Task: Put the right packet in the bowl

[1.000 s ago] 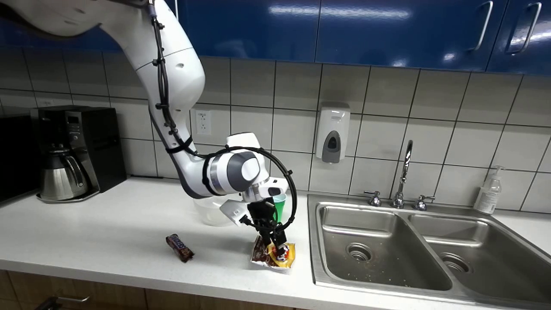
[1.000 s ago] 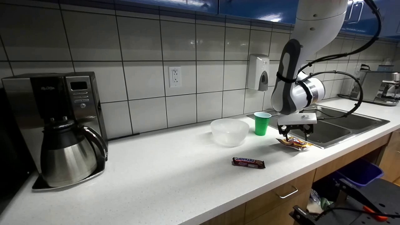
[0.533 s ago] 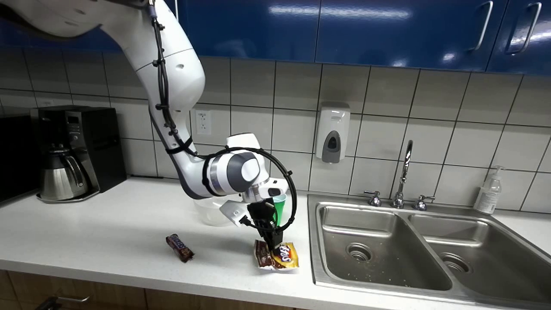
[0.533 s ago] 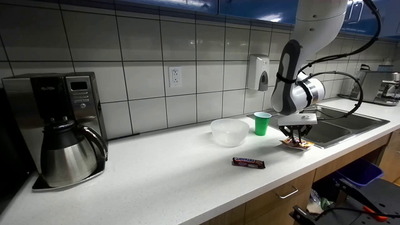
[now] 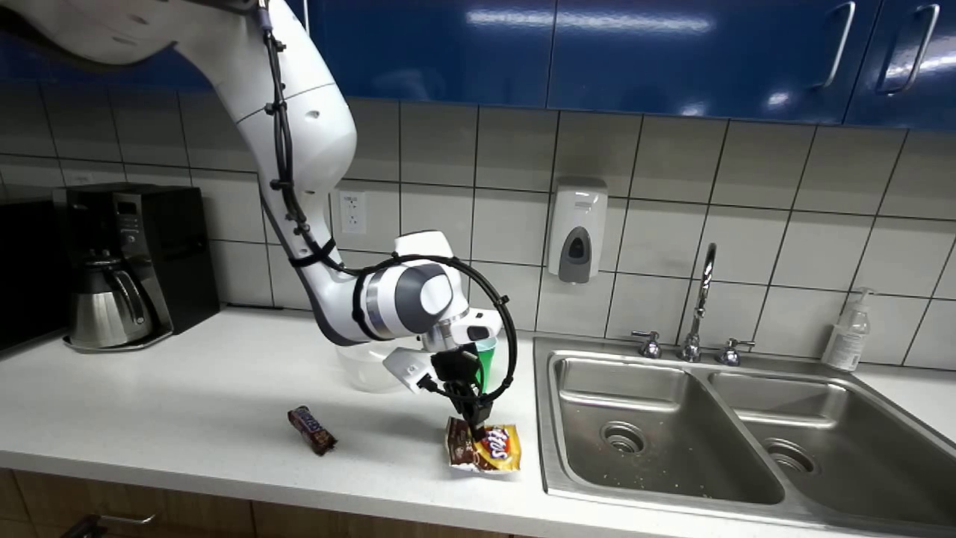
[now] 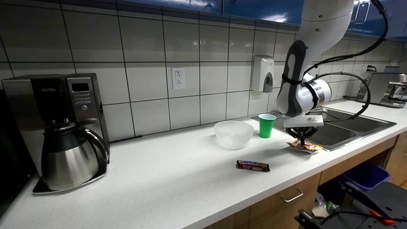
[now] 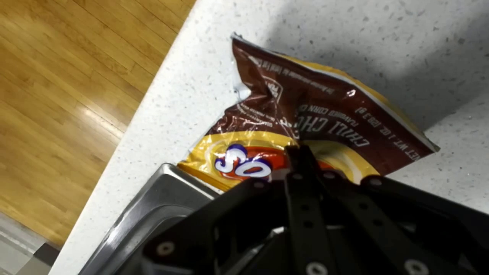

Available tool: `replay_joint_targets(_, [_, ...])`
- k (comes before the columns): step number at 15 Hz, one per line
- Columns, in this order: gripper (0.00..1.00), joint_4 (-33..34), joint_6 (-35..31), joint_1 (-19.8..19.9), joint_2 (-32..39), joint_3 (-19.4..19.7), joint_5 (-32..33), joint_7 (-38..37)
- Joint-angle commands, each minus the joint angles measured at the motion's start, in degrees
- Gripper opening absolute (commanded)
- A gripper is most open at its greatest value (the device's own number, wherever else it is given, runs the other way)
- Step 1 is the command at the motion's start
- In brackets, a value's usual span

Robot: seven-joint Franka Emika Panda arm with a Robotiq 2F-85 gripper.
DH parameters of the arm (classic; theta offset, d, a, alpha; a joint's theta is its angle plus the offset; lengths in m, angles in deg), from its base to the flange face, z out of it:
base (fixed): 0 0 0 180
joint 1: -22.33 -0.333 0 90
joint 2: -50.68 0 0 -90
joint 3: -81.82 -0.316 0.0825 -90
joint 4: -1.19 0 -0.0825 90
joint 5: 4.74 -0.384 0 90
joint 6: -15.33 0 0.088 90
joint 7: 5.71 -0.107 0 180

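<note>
The right packet, brown and orange-yellow with white lettering, lies on the counter beside the sink's edge. My gripper points down onto its middle, with both fingertips together and the wrapper creased sharply where they meet. The same pinch shows in both exterior views, on the packet and at the gripper. The packet still rests low at counter height. Off to the side stands the bowl, round and translucent; in an exterior view the arm partly covers the bowl.
A green cup stands between the bowl and the sink. Nearer the counter's front lies a slim dark bar. A coffee maker stands at the far end, and a soap dispenser hangs on the wall.
My jaws have come together from wide apart onto the packet's middle, creasing it. The packet has slid slightly toward the sink. The arm has hardly moved; bowl, cup and bar are unchanged.
</note>
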Motion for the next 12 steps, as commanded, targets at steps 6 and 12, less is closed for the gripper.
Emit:
replay_joint_targets(6, [0.00,-1.78,0.35,-1.84,-4.90,2.50,-0.85,2.62])
replay_joint_targets(12, [0.00,-3.57,0.38,-4.34,-11.67,5.95,0.58,2.91])
